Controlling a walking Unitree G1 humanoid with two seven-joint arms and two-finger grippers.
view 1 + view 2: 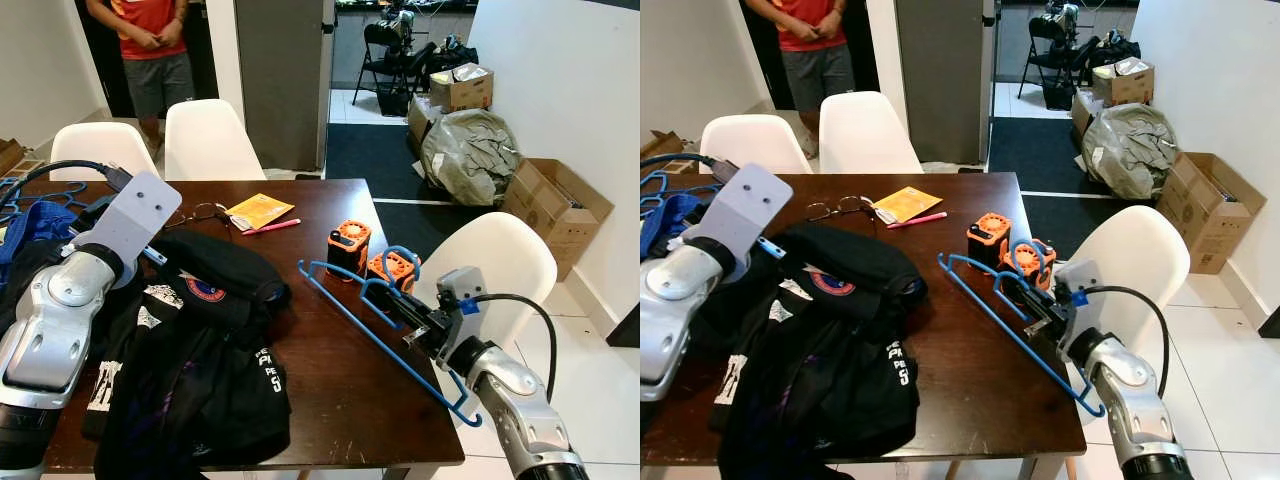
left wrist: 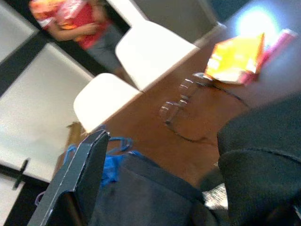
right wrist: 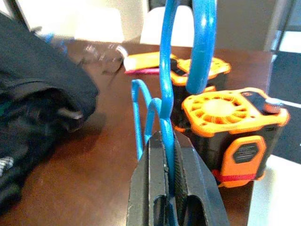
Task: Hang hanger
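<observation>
The dark wooden desk [image 1: 330, 400] carries a heap of black clothes [image 1: 190, 350] on its left half. Toward its far edge lie glasses [image 1: 205, 213], a yellow booklet [image 1: 259, 211] and a pink pen [image 1: 270, 227]; two orange devices [image 1: 350, 246] stand near its right edge.

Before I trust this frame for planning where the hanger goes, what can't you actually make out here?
- Left gripper: in the left wrist view one finger shows, the other is cut off by the edge, so open or shut is unclear.
- Blue hanger: held in the right gripper; part of it is hidden by that gripper.
- Glasses: blurred in the left wrist view.
- Person: cut off by the top edge.
</observation>
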